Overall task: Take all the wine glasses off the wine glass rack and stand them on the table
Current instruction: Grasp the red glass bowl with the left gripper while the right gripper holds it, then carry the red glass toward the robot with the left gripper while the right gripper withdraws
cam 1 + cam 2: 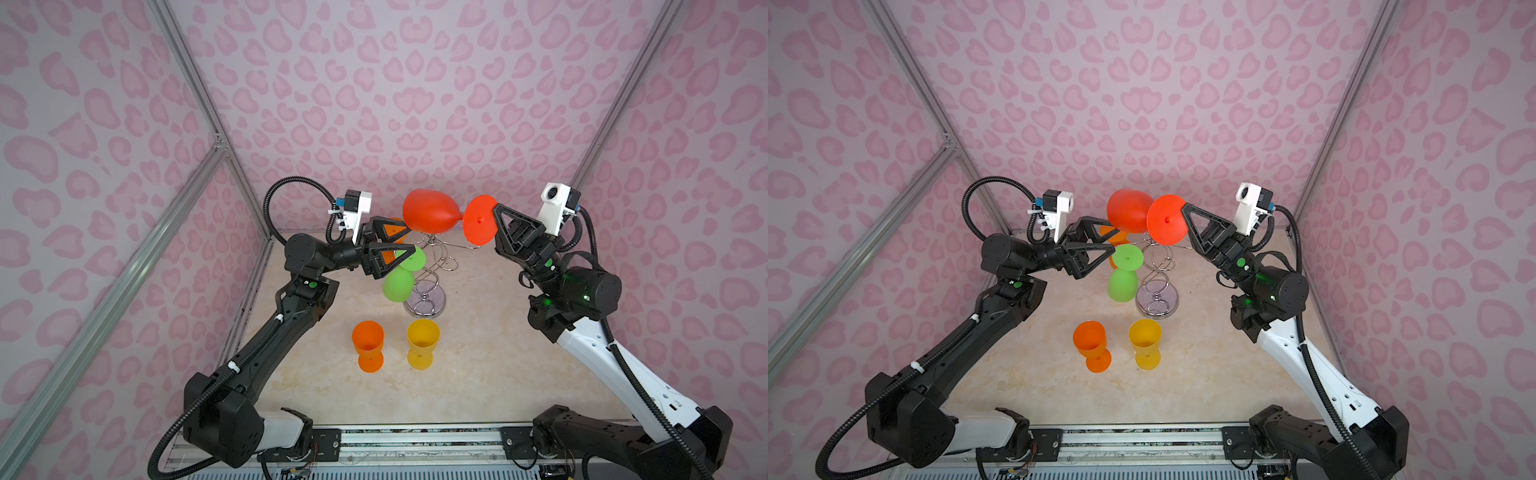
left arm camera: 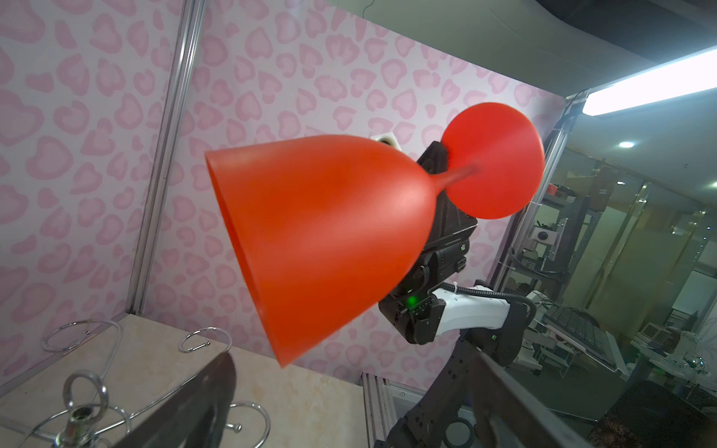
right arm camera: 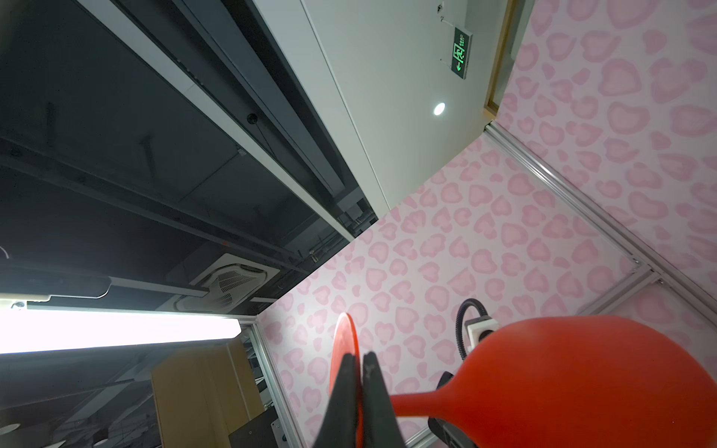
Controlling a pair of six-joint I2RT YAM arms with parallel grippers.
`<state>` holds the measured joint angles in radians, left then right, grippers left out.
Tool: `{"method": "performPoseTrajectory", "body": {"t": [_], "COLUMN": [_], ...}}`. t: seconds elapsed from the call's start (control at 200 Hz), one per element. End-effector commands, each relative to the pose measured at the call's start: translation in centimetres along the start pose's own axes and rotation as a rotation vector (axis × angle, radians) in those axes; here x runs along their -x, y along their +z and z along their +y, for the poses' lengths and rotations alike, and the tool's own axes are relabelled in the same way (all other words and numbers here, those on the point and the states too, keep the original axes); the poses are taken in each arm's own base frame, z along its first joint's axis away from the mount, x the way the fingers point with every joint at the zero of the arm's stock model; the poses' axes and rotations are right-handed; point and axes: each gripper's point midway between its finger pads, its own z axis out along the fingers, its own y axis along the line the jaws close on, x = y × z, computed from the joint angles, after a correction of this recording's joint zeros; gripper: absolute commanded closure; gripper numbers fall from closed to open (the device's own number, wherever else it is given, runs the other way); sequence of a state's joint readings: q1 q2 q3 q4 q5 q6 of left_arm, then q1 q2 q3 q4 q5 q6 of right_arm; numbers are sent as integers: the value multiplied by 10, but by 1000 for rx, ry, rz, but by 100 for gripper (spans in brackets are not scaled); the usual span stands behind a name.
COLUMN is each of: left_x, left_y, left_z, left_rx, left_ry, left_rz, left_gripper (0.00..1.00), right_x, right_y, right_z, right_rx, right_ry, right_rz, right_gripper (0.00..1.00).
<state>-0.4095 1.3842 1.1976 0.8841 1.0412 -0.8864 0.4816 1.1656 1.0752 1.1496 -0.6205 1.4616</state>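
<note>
The red wine glass (image 1: 430, 216) (image 1: 1127, 216) lies sideways in the air, high above the chrome wine glass rack (image 1: 428, 291) (image 1: 1156, 297) and free of its arms. My right gripper (image 1: 496, 214) (image 3: 360, 358) is shut on the rim of the glass's round foot, with the bowl (image 3: 582, 380) pointing toward the left arm. My left gripper (image 1: 411, 237) (image 2: 355, 355) is open and holds nothing. It hovers just below the red bowl (image 2: 322, 240), beside the rack's upper arms (image 2: 81, 419).
A green glass (image 1: 398, 284) hangs upside down on the rack, its foot by my left fingers. An orange glass (image 1: 1119, 237) hangs behind them. An orange glass (image 1: 368, 343) and a yellow one (image 1: 423, 340) stand upright on the table in front of the rack.
</note>
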Motion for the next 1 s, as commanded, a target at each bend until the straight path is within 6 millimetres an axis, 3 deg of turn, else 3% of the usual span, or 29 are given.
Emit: {"method": "performPoseTrajectory", "body": {"t": [0.0, 0.3, 0.705, 0.995], "left_x": [11, 14, 8, 11], "left_y": [2, 2, 0, -2], "left_z": [-1, -4, -4, -11], "left_rx": [-35, -68, -72, -88], "left_ry": [14, 5, -14, -11], "left_rz": [-46, -75, -70, -81], "left_gripper": [6, 13, 68, 93], "right_x": [-7, -15, -13, -14], "right_y": [-1, -6, -12, -20], "right_z": [4, -15, -25, -40], "right_rx": [49, 20, -11, -65], "right_ry": [6, 53, 59, 71], "right_rz": [6, 8, -3, -9], "right_gripper": [100, 100, 100, 100]}}
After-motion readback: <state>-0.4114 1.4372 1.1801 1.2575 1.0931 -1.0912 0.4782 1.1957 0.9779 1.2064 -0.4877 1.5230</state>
